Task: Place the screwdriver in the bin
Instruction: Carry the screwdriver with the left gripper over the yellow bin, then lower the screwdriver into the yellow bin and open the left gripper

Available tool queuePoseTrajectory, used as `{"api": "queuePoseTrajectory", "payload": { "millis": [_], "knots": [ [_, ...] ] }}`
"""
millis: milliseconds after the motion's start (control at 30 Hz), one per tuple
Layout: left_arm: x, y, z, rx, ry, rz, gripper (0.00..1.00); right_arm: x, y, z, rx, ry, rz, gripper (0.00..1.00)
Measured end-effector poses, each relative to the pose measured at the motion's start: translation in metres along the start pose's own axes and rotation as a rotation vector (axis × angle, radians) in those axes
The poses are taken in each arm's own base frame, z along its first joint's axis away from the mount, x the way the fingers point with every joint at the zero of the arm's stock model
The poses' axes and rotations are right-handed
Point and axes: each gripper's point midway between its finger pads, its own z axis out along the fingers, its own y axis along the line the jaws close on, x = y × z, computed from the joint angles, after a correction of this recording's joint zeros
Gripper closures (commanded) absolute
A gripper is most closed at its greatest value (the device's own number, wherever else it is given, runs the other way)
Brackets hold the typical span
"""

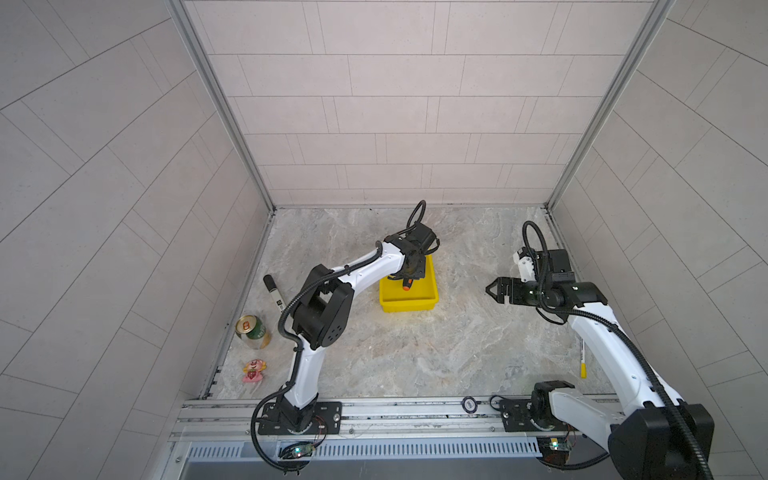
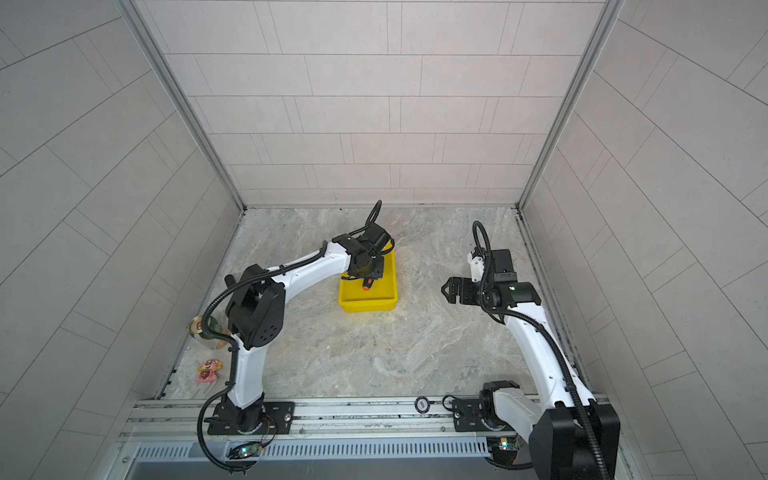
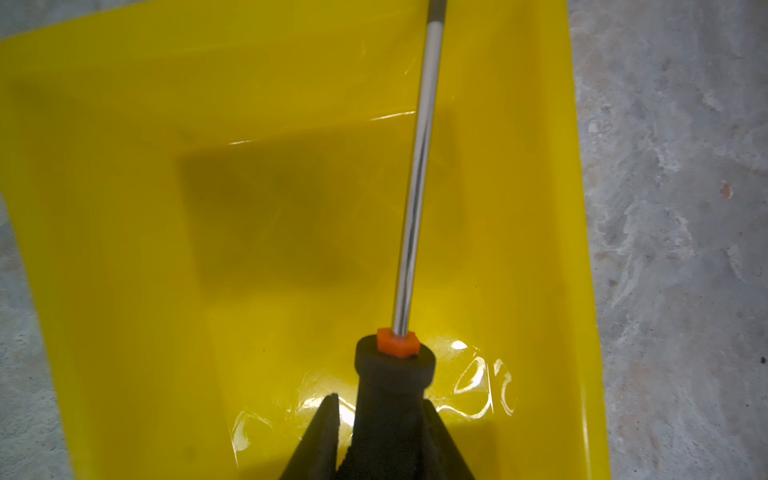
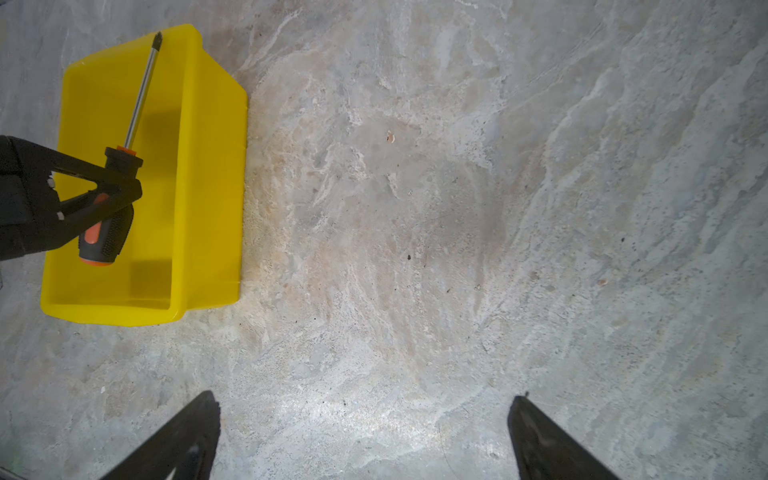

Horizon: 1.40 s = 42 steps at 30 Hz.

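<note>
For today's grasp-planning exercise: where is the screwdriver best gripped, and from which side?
On the screwdriver, likely the thick black handle, jaws across its width, from above: it offers more to bite than the thin smooth shaft. The left gripper is shut there, over the bin.

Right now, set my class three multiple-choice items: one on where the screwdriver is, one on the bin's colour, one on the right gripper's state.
1. Where is the screwdriver?
A. held by the left gripper over the bin
B. lying outside the bin
C. leaning on the wall

2. What colour is the bin?
A. blue
B. yellow
C. grey

3. How is the right gripper?
A. shut on a pen
B. shut on the bin's rim
C. open, empty

Key: 1 A, jaws clamp its handle above the bin's floor; 2 B, walls and floor yellow; 3 C, jaws wide apart, nothing between.
</note>
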Motion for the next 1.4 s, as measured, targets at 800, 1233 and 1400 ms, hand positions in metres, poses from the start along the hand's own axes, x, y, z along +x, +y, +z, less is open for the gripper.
{"api": "queuePoseTrajectory", "payload": {
  "millis": [800,1233,1400],
  "knots": [
    [0.032,0.006,0.016,-0.004,0.058,0.053,0.79,-0.005,-0.013,-0.009,0.087,-0.045,-0.021,0.00],
    [0.032,0.006,0.016,-0.006,0.054,0.061,0.73,-0.006,-0.015,-0.009,0.095,-0.046,-0.021,0.00],
    [0.031,0.005,0.016,-0.003,0.049,0.061,0.65,-0.006,-0.015,-0.009,0.095,-0.046,-0.021,0.00]
  ]
}}
